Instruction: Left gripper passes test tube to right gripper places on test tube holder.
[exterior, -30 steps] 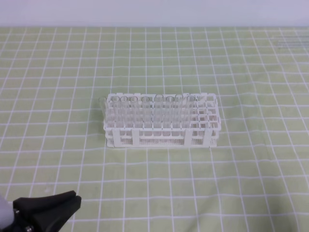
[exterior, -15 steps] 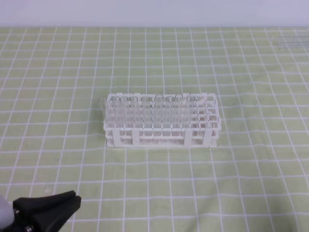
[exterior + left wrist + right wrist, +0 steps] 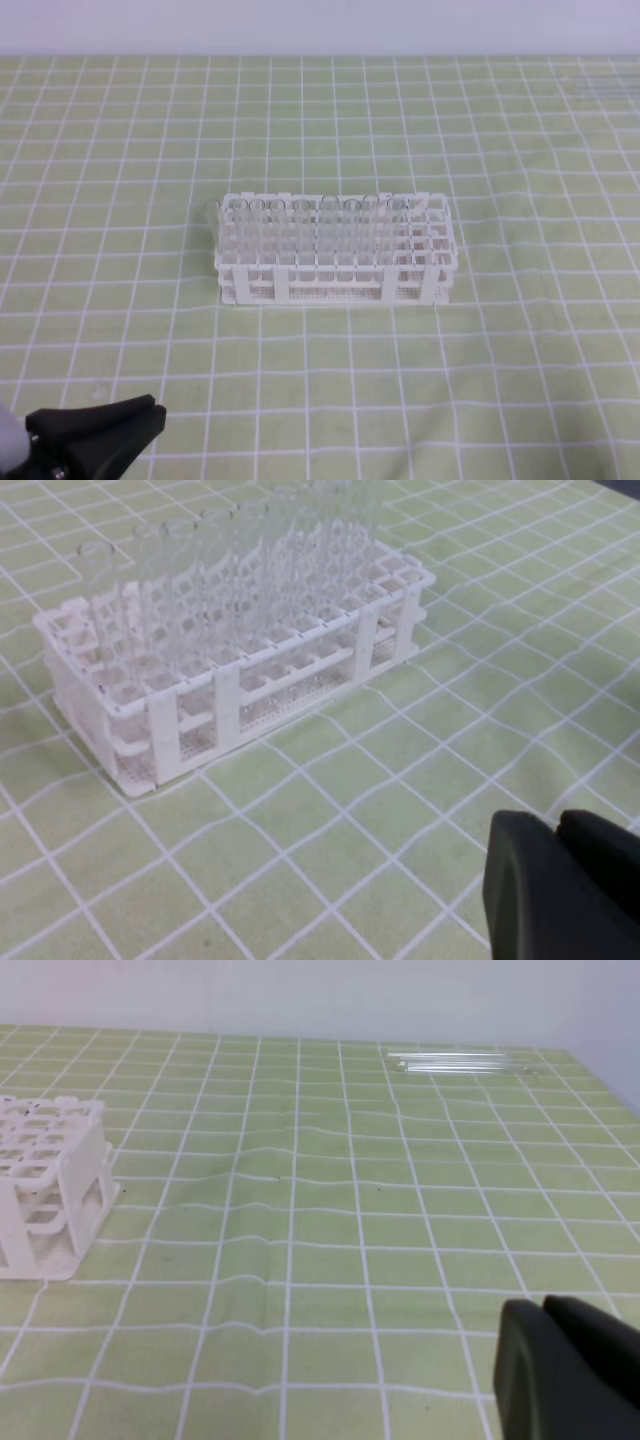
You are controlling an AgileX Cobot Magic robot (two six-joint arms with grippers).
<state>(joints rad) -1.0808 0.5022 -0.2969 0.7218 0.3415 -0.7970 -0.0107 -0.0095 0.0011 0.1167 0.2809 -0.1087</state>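
Black and cut off by the frame's near-left corner, the left gripper point(image 3: 100, 440) shows only its two fingers, which lie together with nothing between them; its own wrist view point(image 3: 565, 890) also shows the fingers pressed side by side, cropped at the lower right. The right gripper point(image 3: 570, 1370) does not appear in the high view; in its wrist view the dark fingers sit closed against each other, holding nothing, cropped at the lower-right corner. Beneath both lies a green cloth with a white grid point(image 3: 420, 380), slightly rippled in places. Farther in, near the middle of the scene, stands the white test tube holder point(image 3: 335, 285), a lattice rack whose near rows carry a line of upright clear tubes point(image 3: 300, 230); their glass blurs together, so their count is hard to make out, and the rack's right end looks unfilled. From the right wrist view only the rack's corner point(image 3: 50, 1190) shows at the left edge. Far across the cloth, near its back right edge, several clear test tubes point(image 3: 465, 1062) lie flat side by side, faint against the pale wall point(image 3: 320, 25); which one is the test tube to be passed cannot be told.
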